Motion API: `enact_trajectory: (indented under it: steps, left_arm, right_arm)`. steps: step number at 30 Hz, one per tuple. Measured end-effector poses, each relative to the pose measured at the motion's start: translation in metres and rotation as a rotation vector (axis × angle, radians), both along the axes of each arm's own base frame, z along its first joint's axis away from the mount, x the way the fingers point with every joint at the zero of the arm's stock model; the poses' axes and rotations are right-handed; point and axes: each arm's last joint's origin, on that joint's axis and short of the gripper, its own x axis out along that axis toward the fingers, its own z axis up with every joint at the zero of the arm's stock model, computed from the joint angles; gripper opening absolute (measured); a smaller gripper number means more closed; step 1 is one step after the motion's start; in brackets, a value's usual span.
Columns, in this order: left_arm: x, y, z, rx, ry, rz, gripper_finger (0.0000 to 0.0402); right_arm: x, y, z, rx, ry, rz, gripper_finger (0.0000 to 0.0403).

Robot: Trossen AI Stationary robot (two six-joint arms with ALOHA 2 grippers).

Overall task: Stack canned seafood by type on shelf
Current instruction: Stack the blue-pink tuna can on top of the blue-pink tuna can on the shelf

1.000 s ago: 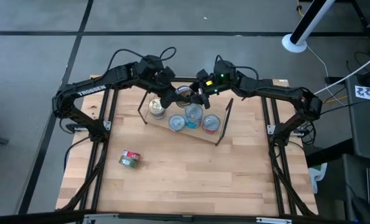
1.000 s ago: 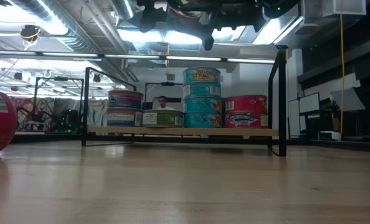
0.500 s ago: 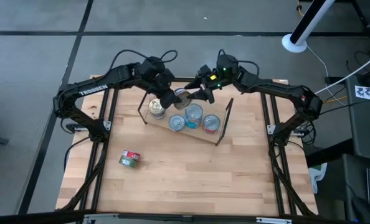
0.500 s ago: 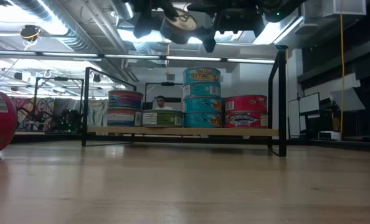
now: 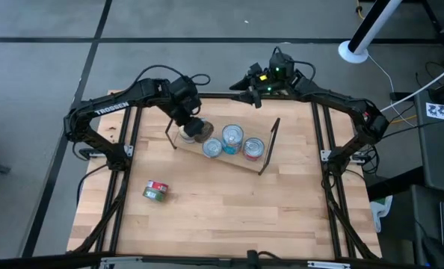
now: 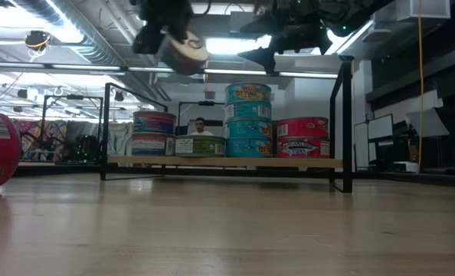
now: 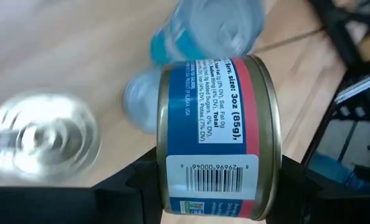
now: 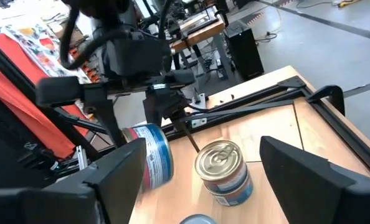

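My left gripper (image 5: 195, 127) hangs over the left part of the shelf (image 5: 223, 158), shut on a blue tin with a red band (image 7: 210, 134). That tin also shows in the low view (image 6: 183, 54), above the shelf board (image 6: 227, 162). On the board stand a left stack (image 6: 154, 132), a green-labelled tin (image 6: 201, 144), a teal stack of four (image 6: 248, 119) and a red stack (image 6: 302, 136). A red-green tin (image 5: 155, 192) lies on its side on the table. My right gripper (image 5: 250, 90) is open and empty, beyond the shelf's far edge. My left gripper pinches the blue tin between its two fingers, one finger (image 7: 141, 183) on each flat end, so the side label with the barcode (image 7: 213, 168) faces the wrist camera. The fingers point down from above. The tin is lifted clear and turned on edge, above the shelf's left stack.
The shelf's black wire end frames (image 6: 342, 123) rise at both ends of the board. The table's near half (image 5: 229, 217) holds only the loose tin. Black frame rails (image 5: 125, 187) run along the table's sides. The room behind shows in the low view.
The two grippers were together over the shelf's far side, with the tin between them. My left gripper has carried the tin toward the table's left and near edge and lower, over the shelf's left end. My right gripper has drawn back toward the far edge.
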Motion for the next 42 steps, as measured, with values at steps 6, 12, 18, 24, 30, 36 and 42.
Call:
enact_trajectory:
  steps: [6, 12, 18, 24, 30, 36, 42]
  left_arm:
    - [-0.013, -0.003, -0.006, -0.058, 0.124, -0.029, 0.0188]
    - [-0.021, 0.017, -0.006, -0.072, 0.097, -0.028, 0.0188]
    - [-0.028, 0.04, -0.016, -0.137, 0.048, 0.017, 0.0194]
    - [-0.033, 0.036, -0.034, -0.284, 0.068, -0.011, 0.0188]
    - [-0.039, 0.02, -0.028, -0.33, 0.101, -0.044, 0.0192]
    - [-0.051, -0.007, -0.006, -0.313, 0.065, -0.01, 0.0188]
    - [-0.057, -0.042, 0.012, -0.208, 0.034, 0.047, 0.0195]
  right_arm:
    - [-0.008, -0.009, 0.0, 0.012, -0.008, 0.035, 0.0315]
    - [-0.007, -0.008, 0.0, 0.013, -0.008, 0.039, 0.0315]
    - [-0.006, -0.006, -0.001, 0.021, -0.001, 0.058, 0.0315]
    - [-0.007, -0.005, -0.004, 0.041, 0.022, 0.071, 0.0315]
    - [-0.008, -0.004, -0.008, 0.007, 0.047, 0.081, 0.0315]
    - [-0.009, -0.004, -0.011, -0.005, 0.067, 0.088, 0.0315]
    - [-0.009, -0.004, -0.011, -0.007, 0.068, 0.089, 0.0315]
